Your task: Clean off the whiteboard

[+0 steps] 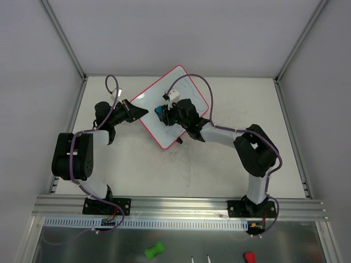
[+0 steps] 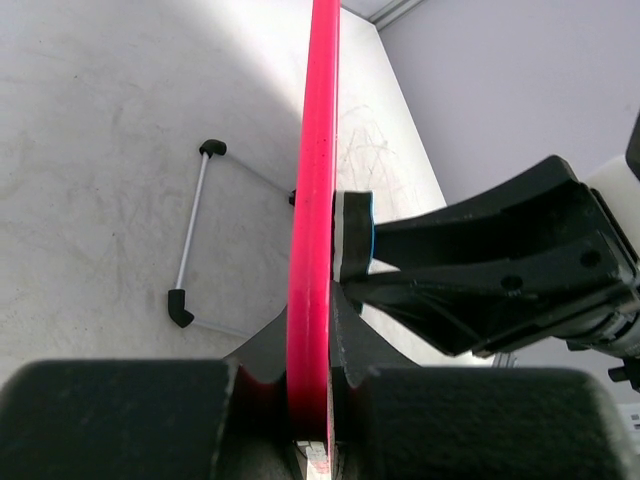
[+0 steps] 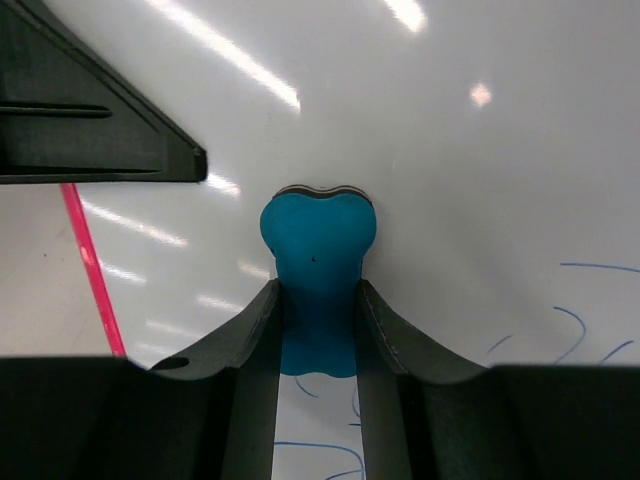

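Note:
The whiteboard, glossy white with a thin pink-red frame, lies slanted at the middle of the table. My left gripper is shut on its left edge. In the left wrist view the frame runs edge-on between the jaws of the left gripper. My right gripper is shut on a small blue eraser over the board. In the right wrist view the eraser sits between the fingers of the right gripper, pressed to the white surface. Blue scribbles remain below and to the right.
A frame of thin silver rods with black corners is under the board. Grey walls close in the table at left, back and right. An aluminium rail runs along the near edge, with a green piece and a red piece below it.

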Robot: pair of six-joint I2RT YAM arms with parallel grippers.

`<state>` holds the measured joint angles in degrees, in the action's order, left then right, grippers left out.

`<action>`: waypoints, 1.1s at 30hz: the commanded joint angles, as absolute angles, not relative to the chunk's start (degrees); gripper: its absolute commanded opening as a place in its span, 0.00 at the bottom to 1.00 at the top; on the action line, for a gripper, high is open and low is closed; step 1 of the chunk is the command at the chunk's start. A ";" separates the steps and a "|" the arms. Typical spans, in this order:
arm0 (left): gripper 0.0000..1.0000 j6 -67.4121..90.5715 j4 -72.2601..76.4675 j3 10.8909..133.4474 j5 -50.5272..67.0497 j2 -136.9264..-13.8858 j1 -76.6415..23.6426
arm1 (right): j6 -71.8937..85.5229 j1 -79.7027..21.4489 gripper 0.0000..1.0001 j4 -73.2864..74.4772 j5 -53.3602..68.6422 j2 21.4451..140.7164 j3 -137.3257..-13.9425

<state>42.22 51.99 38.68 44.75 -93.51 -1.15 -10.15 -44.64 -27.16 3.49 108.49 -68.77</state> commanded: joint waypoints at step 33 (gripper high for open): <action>0.00 35.33 51.24 39.38 42.71 -94.04 -1.85 | 11.51 -43.50 0.00 -26.28 -8.69 109.86 -50.81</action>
